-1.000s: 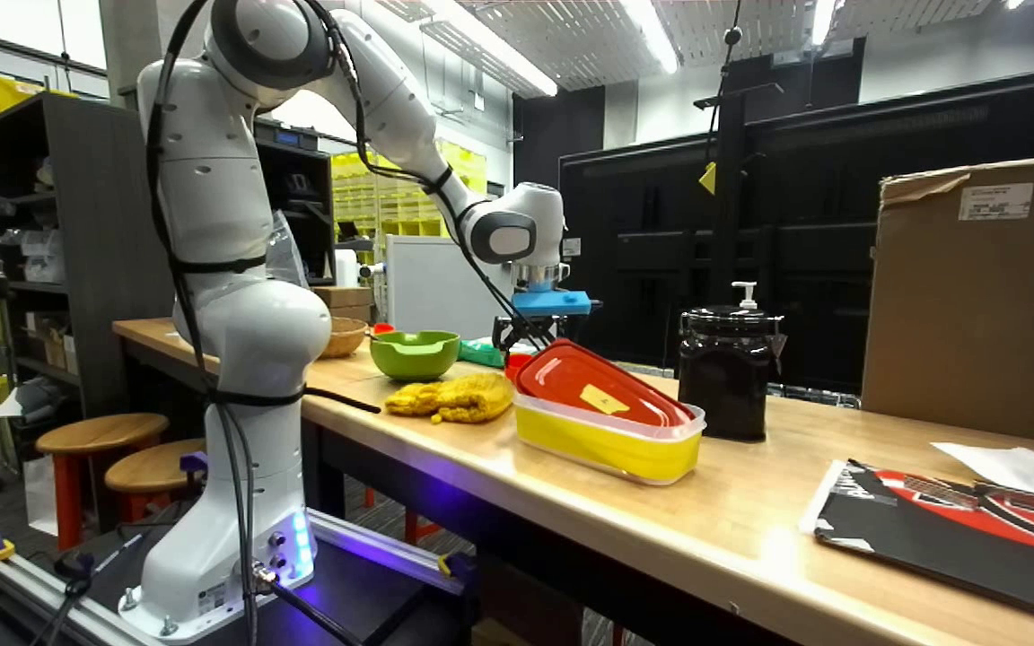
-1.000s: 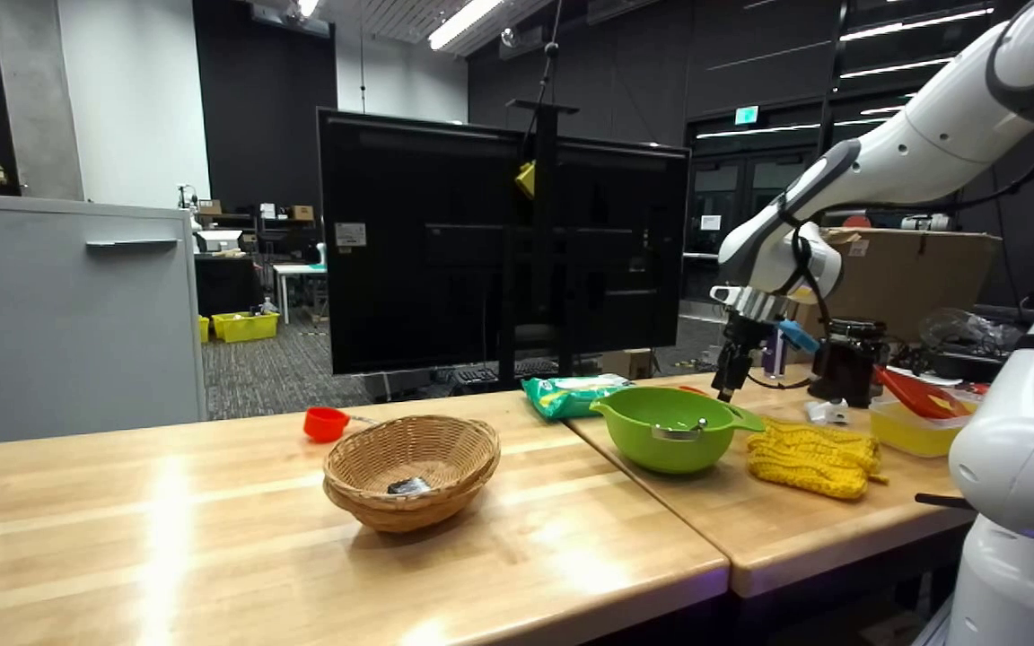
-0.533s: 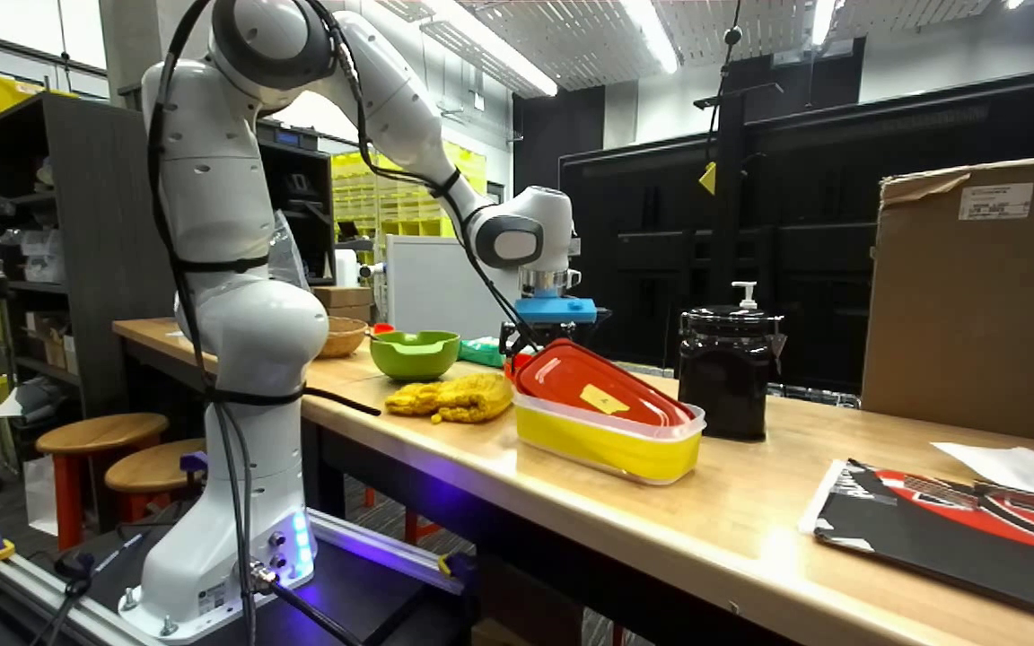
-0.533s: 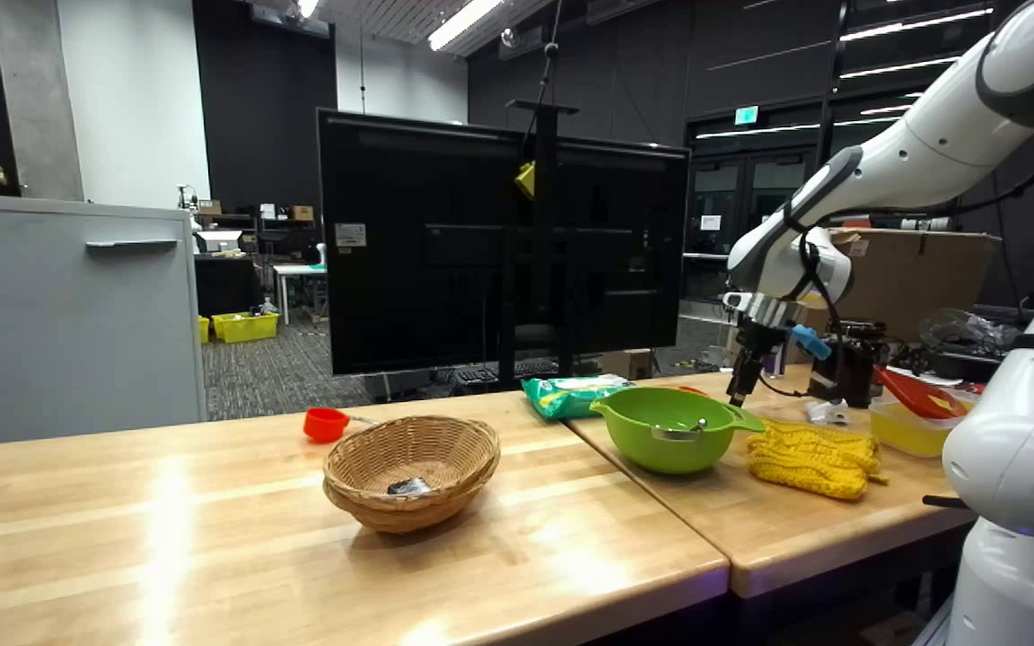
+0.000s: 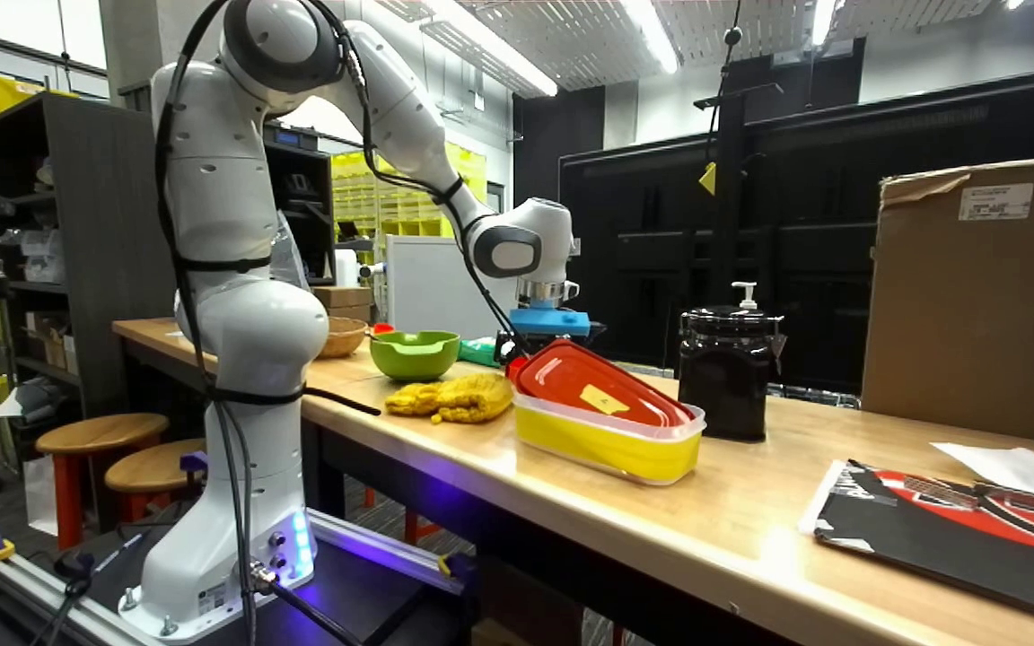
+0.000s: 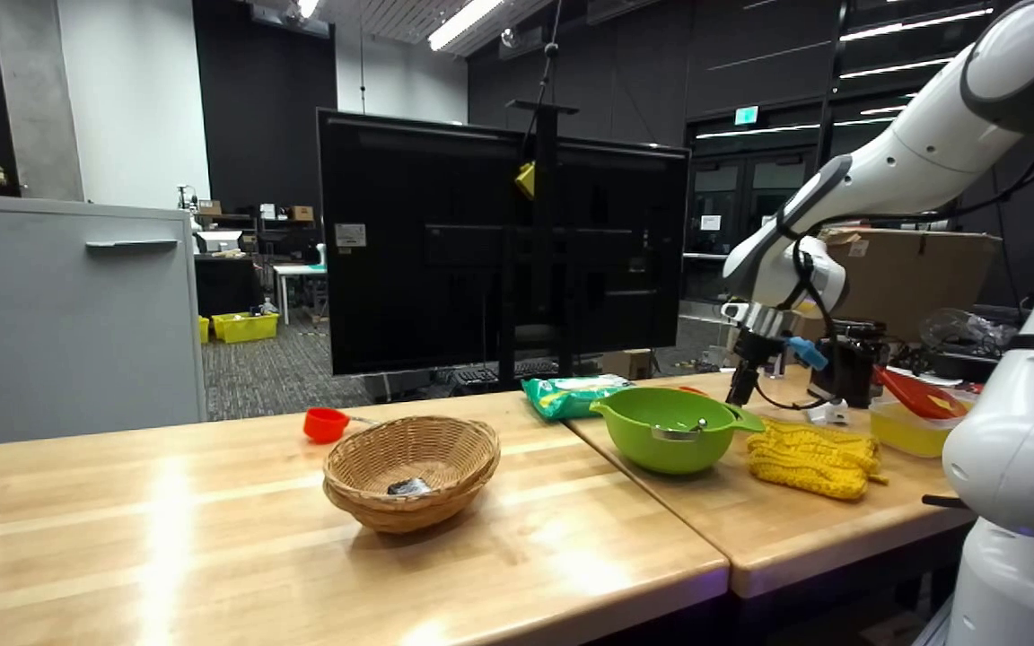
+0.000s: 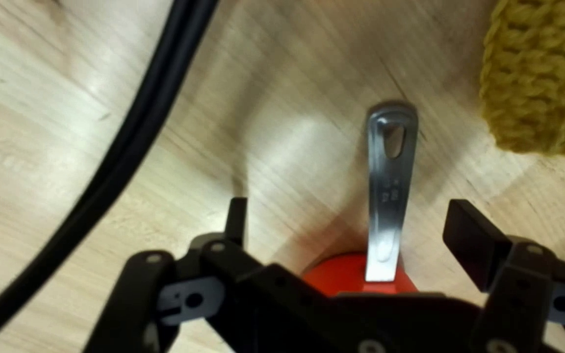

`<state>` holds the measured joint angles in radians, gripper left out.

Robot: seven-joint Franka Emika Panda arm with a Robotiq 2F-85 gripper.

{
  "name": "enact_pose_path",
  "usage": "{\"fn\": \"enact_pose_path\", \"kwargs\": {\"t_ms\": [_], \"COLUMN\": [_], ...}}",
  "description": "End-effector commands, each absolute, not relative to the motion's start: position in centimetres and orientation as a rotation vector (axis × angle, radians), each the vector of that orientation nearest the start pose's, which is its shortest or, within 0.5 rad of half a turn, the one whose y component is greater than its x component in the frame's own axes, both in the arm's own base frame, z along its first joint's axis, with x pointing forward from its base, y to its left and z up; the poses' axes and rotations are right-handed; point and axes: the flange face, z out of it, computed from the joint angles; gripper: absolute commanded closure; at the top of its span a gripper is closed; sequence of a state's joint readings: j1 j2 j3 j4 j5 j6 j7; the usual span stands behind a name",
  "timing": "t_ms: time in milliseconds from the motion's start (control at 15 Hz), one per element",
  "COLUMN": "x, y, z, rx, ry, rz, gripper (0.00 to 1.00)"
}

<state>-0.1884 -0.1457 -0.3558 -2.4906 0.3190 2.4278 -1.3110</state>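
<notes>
The gripper (image 7: 348, 215) and the wrist (image 5: 526, 238) above it sit lower than half a second ago, while the things around the fingers (image 7: 474, 245) keep their places. Both fingers stand wide apart and grip nothing. In the wrist view the red part of the cup (image 7: 331, 275) is partly hidden beneath the gripper; its metal handle (image 7: 390, 191) shows in the gap between the fingers, clear of both and nearer one. The wrist hangs over the fingers, pointing down, with a slight lean in an exterior view; the forearm (image 5: 400, 117) slopes down to it from the elbow (image 5: 279, 40), well above. Cables (image 7: 130, 142) run past the finger farther from the handle. Past the nearer finger lies the cloth (image 7: 542, 78). In an exterior view the bowl (image 6: 670, 453) is to one side of the fingers and the tub (image 5: 607, 444) to the other, the lid (image 5: 598, 390) tilted, partly inside it. Farther off come the pack (image 6: 575, 395), on the bowl's side, and the jar (image 5: 723, 386), on the tub's. Well apart from the fingers, beyond the bowl, the basket (image 6: 405, 513) stands on the table (image 6: 212, 538).
</notes>
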Motion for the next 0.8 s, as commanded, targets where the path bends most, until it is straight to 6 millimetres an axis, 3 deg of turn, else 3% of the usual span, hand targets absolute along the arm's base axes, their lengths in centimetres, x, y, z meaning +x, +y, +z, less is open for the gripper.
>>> {"fn": "enact_pose_path", "kwargs": {"t_ms": [0,67,200,733], "x": [39.9,39.89,39.95,40.41], "y": [-23.33,-23.28,-23.39,-23.58], "z": [33.54,33.26,33.38,34.06], "rx": [-2.891,-2.89,-2.897,-2.921], "ry": [-0.741,-0.733,-0.724,-0.734], "rz": [-0.396,-0.399,-0.415,-0.447], "gripper": [0.0,0.25,0.31,0.91]}}
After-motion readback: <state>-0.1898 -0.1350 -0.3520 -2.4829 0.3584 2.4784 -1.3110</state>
